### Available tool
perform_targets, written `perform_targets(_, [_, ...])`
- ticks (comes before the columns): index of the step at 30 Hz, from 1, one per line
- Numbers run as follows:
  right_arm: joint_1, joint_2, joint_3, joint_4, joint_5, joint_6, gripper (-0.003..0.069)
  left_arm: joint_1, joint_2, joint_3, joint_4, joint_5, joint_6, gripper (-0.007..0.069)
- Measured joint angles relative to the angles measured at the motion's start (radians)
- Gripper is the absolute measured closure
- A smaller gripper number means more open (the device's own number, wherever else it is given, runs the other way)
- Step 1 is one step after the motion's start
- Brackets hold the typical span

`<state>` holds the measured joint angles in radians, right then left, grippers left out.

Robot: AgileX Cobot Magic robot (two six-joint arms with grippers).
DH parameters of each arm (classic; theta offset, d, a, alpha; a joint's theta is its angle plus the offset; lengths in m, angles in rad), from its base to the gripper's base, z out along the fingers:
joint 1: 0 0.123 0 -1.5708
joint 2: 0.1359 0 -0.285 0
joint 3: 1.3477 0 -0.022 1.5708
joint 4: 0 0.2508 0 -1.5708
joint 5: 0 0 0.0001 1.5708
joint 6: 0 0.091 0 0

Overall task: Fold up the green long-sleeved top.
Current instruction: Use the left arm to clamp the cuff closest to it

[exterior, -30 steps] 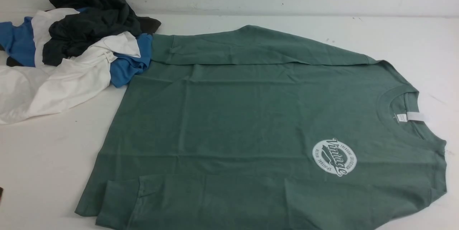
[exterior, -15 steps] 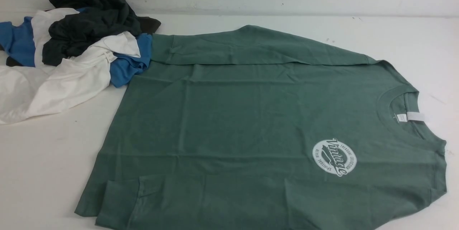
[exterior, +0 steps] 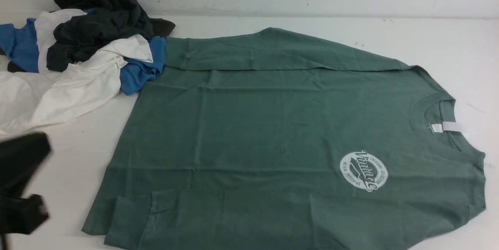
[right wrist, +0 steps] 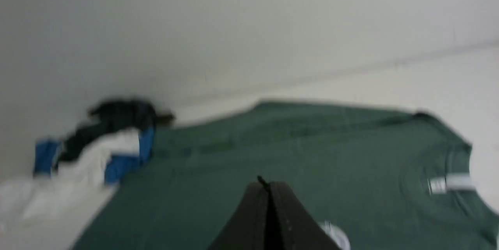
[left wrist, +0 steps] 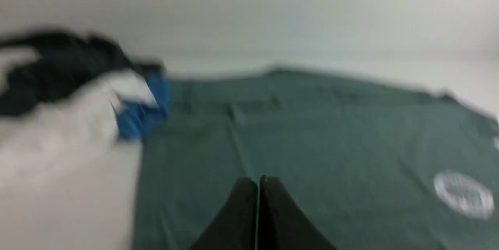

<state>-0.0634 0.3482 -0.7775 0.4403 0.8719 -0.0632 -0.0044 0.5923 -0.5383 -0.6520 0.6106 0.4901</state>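
Risk: a pinch at the far-left cuff of the green long-sleeved top (exterior: 273, 133) could snag the blue garment (exterior: 140, 72) touching it. The top lies flat on the white surface (exterior: 78, 156), ahead of and below the left gripper (left wrist: 258, 191) and right gripper (right wrist: 269, 193), whose jaws are closed and empty. Its collar points to the robot's right, and its long axis runs left to right.

left pincer (left wrist: 258, 181): black, tapered | right pincer (right wrist: 269, 185): black, tapered | left arm (exterior: 21, 179): black, blurred

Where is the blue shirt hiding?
In the front view the blue garment lies at the far left of the table, partly under the white garment, right beside the far sleeve cuff of the green long-sleeved top.
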Motion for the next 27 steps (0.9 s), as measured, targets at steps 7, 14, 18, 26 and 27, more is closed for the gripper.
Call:
perform_targets(7, [0.000,0.303,-0.100,-0.007,0.374,-0.116,0.0673,0.000,0.486,-0.103,0.288,0.309,-0.150,0.0629])
perform_targets(14, [0.000,0.368,-0.099,0.062,0.387,-0.190,0.0673,-0.015,0.717,-0.224,0.424,0.331,-0.278,0.0629])
perform_targets(18, [0.002,0.368,-0.069,0.111,0.379,-0.224,0.0673,-0.086,0.792,-0.286,0.445,0.312,-0.286,0.0629])
perform_targets(26, [0.003,0.368,0.022,0.167,0.367,-0.247,0.0673,-0.143,0.879,-0.319,0.478,0.213,-0.289,0.0613])
perform_targets(27, [0.003,0.368,0.041,0.171,0.365,-0.255,0.0673,-0.145,0.903,-0.320,0.484,0.173,-0.289,0.0583])
